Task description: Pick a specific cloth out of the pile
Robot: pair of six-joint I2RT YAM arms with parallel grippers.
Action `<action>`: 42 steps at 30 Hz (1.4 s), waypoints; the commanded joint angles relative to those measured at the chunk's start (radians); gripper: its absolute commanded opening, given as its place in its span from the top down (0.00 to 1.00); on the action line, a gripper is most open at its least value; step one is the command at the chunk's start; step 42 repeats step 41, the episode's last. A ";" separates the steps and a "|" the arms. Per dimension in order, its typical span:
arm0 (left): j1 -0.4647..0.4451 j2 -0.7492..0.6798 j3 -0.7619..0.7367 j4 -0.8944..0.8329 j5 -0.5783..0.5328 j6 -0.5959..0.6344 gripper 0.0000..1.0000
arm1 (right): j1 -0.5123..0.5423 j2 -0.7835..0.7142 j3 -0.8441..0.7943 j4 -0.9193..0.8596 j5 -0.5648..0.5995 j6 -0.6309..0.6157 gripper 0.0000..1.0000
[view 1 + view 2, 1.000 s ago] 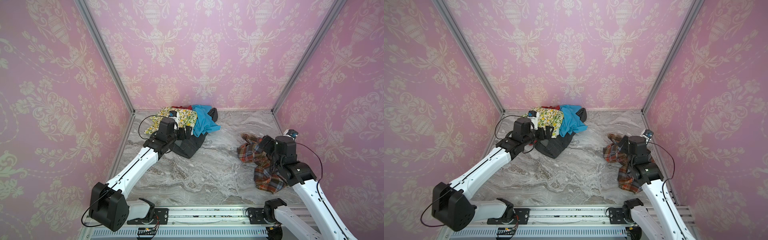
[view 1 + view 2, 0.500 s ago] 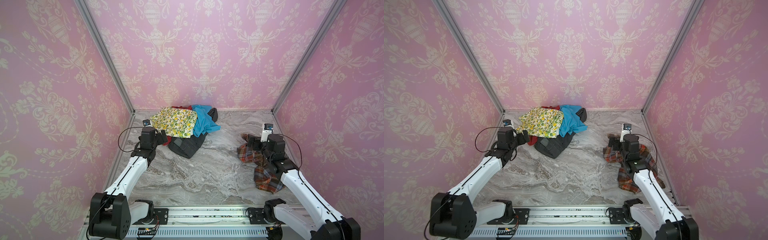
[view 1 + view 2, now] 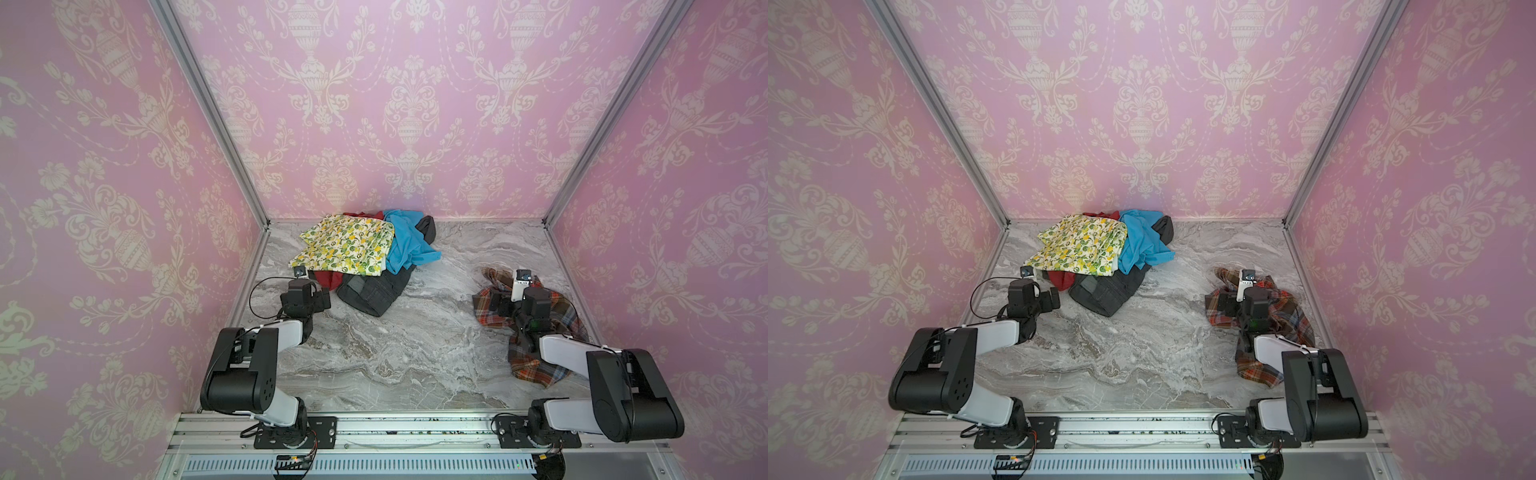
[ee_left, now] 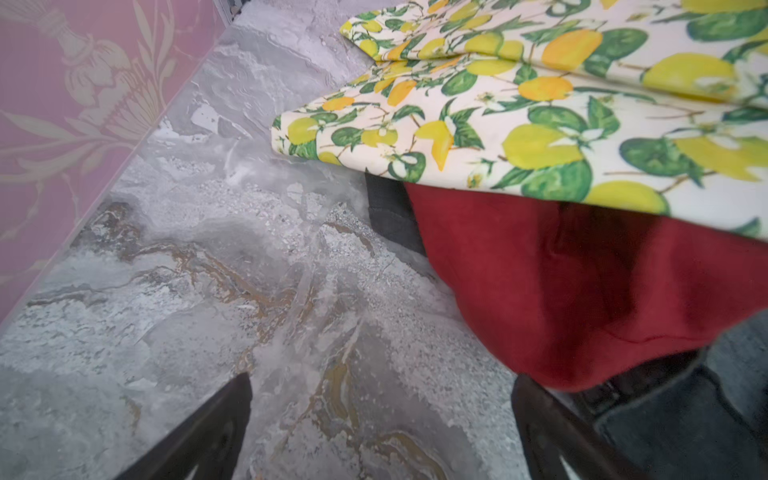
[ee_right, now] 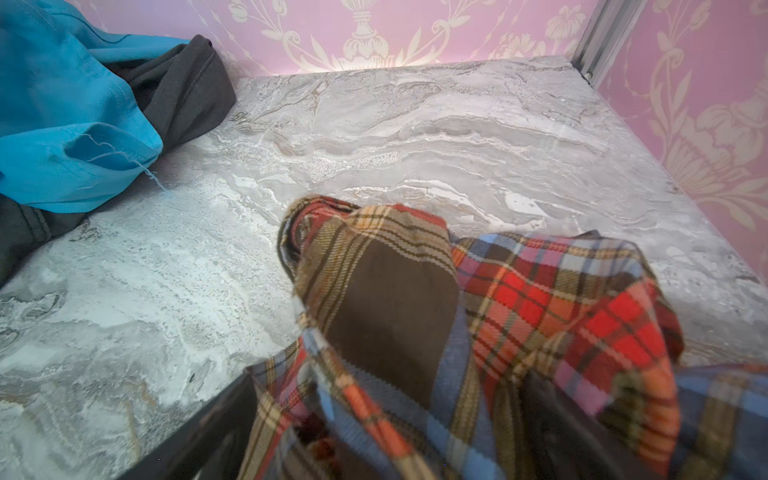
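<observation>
There's the plaid cloth [image 3: 530, 368], crumpled on the right side of the marble table [image 3: 395, 345], its long axis running front to back, well apart from the pile [image 3: 357, 249] at the back left. The right gripper [image 3: 496, 306] sits over its far end with jaws spread (folds bunch between them, nothing pinched). The left gripper [image 4: 382, 415], spread and empty, hovers just beside the pile's dark red fabric [image 4: 582, 282].

Grey marbled tabletop [image 3: 395, 357] carries the pile [image 3: 349, 249] at back and, well apart, the cloth [image 3: 530, 370], apparently crumpled.
</observation>
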State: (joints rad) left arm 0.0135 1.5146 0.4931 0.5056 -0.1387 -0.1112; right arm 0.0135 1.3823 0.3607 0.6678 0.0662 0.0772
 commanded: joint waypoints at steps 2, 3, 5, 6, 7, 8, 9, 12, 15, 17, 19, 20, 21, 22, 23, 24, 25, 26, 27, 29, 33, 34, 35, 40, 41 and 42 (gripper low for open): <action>0.041 0.022 -0.061 0.274 0.035 0.043 0.00 | 0.000 0.060 -0.023 0.237 0.002 -0.020 0.00; 0.045 0.044 -0.078 0.313 0.058 0.044 0.01 | 0.000 0.080 -0.031 0.272 0.000 -0.020 0.00; 0.045 0.098 -0.125 0.463 0.065 0.051 0.01 | 0.000 0.119 -0.051 0.341 0.008 -0.016 0.00; 0.044 0.121 -0.148 0.527 0.067 0.053 0.01 | 0.000 0.137 -0.059 0.372 0.007 -0.016 0.00; 0.043 0.126 -0.154 0.547 0.057 0.055 0.01 | 0.001 0.153 -0.062 0.393 0.007 -0.017 0.00; 0.043 0.114 -0.150 0.518 0.055 0.049 0.01 | 0.000 0.167 -0.066 0.421 0.006 -0.016 0.00; 0.042 0.116 -0.147 0.514 0.054 0.050 0.01 | 0.000 0.160 -0.063 0.396 0.006 -0.016 0.00; 0.041 0.120 -0.145 0.516 0.050 0.054 0.01 | 0.000 0.163 -0.052 0.382 -0.004 -0.019 0.00; 0.028 0.122 -0.142 0.513 0.023 0.063 0.00 | 0.000 0.157 -0.003 0.275 -0.001 -0.019 0.00; 0.027 0.122 -0.141 0.513 0.021 0.064 0.01 | 0.000 0.160 -0.004 0.284 -0.001 -0.019 0.00; 0.026 0.122 -0.142 0.512 0.018 0.065 0.01 | 0.001 0.162 -0.004 0.292 -0.001 -0.019 0.00; 0.024 0.121 -0.141 0.513 0.016 0.067 0.01 | 0.002 0.160 -0.004 0.285 -0.002 -0.020 0.00; 0.023 0.122 -0.142 0.514 0.016 0.067 0.01 | 0.001 0.162 -0.006 0.295 -0.002 -0.020 0.00; 0.023 0.122 -0.143 0.514 0.015 0.068 0.00 | 0.001 0.160 -0.010 0.298 -0.002 -0.019 0.00; 0.022 0.121 -0.143 0.517 0.017 0.068 0.01 | 0.001 0.159 -0.011 0.298 -0.003 -0.020 0.00; 0.022 0.119 -0.145 0.517 0.017 0.068 0.01 | 0.002 0.159 -0.010 0.300 -0.003 -0.020 0.00; 0.022 0.121 -0.145 0.520 0.018 0.069 0.01 | 0.001 0.158 -0.010 0.299 -0.003 -0.019 0.00; 0.022 0.119 -0.145 0.521 0.017 0.070 0.01 | 0.001 0.160 -0.010 0.300 -0.002 -0.019 0.00; 0.023 0.120 -0.145 0.521 0.019 0.069 0.01 | 0.001 0.159 -0.010 0.299 -0.003 -0.020 0.00; 0.023 0.121 -0.145 0.521 0.018 0.070 0.01 | 0.001 0.159 -0.010 0.299 -0.002 -0.019 0.00; 0.023 0.120 -0.145 0.521 0.018 0.070 0.01 | 0.007 0.162 -0.002 0.286 0.001 -0.028 0.00; 0.023 0.121 -0.145 0.521 0.018 0.070 0.01 | 0.008 0.161 0.000 0.279 0.001 -0.028 0.00; 0.023 0.121 -0.146 0.521 0.018 0.070 0.01 | 0.008 0.162 0.001 0.281 0.000 -0.028 0.00; 0.023 0.120 -0.145 0.520 0.018 0.070 0.00 | 0.008 0.160 0.000 0.283 0.001 -0.028 0.00; 0.023 0.121 -0.145 0.521 0.018 0.070 0.01 | 0.008 0.160 -0.002 0.286 0.001 -0.028 0.00; 0.023 0.121 -0.145 0.521 0.018 0.070 0.01 | 0.008 0.160 -0.002 0.286 0.001 -0.028 0.00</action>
